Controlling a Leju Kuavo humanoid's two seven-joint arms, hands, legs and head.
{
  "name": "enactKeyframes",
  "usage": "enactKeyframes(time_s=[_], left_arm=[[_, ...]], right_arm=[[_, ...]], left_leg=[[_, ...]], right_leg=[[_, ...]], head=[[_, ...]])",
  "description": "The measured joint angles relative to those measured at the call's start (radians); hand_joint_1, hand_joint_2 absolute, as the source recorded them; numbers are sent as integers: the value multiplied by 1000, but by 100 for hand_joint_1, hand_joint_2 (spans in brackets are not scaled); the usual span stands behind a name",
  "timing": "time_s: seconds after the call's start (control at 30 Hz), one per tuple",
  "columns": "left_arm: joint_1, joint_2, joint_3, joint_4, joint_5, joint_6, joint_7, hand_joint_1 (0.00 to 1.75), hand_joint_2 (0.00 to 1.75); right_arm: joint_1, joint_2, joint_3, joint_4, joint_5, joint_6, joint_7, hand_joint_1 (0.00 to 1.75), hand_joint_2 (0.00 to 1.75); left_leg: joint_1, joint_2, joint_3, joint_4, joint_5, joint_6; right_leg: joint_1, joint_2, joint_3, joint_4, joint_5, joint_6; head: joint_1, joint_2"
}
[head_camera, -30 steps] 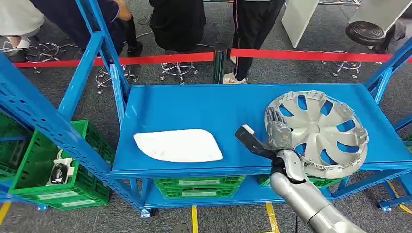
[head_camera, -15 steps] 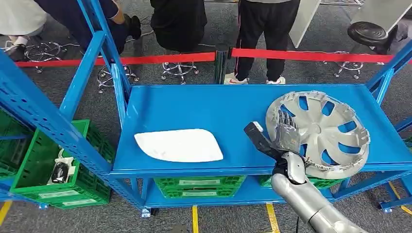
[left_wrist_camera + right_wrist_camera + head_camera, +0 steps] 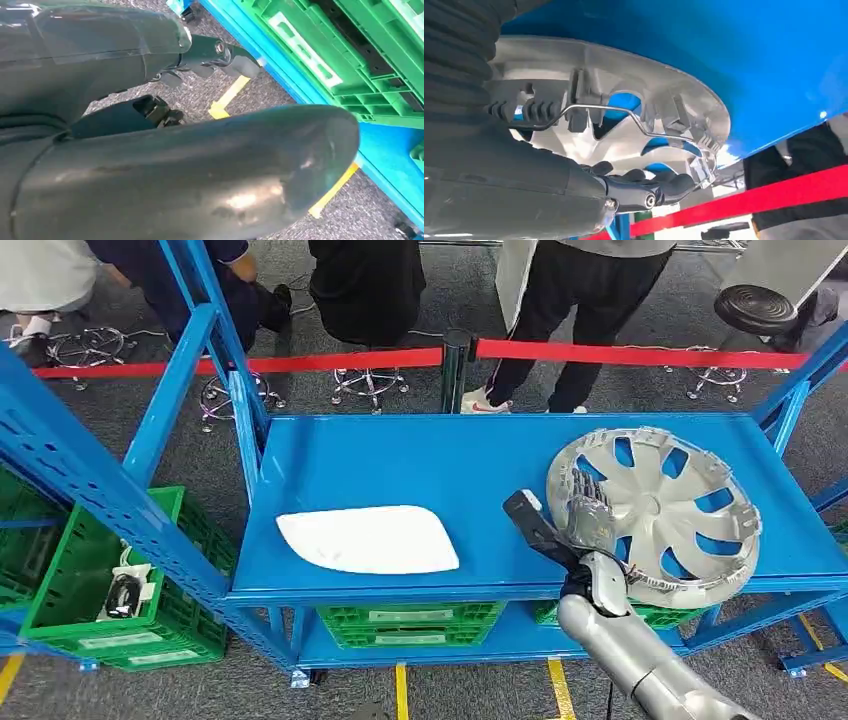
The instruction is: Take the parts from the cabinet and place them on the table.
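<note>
So the silver hubcap is lying flat on the blue shelf table, over at the right end, with its near rim hanging a bit past the front edge. The right hand lies on the hubcap's left side, fingers stretched out over it and the thumb sticking off to the left, not really gripping anything. A white panel lies near the front-left corner. Left hand hangs low over the floor with nothing in it; can't tell how curled the fingers are.

people cropped above the waist, hubcap rim behind right hand
</note>
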Motion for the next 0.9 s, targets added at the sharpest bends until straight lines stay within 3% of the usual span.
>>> enactKeyframes(time_s=[0.03,0.6,0.9], left_arm=[[0,-1,0,1,0,0,-1,0,0],[0,-2,0,6,-2,0,5,0,0],[0,3,0,7,-8,2,17,0,0]], right_arm=[[-1,0,0,2,-16,3,-6,0,175],[-47,0,7,38,-63,33,-3,0,175],[-79,0,10,47,-69,72,53,0,175]], left_leg=[[0,0,0,0,0,0],[0,2,0,0,0,0],[0,2,0,0,0,0]], right_leg=[[0,0,0,0,0,0],[0,0,0,0,0,0],[0,0,0,0,0,0]], head=[[0,0],[0,0],[0,0]])
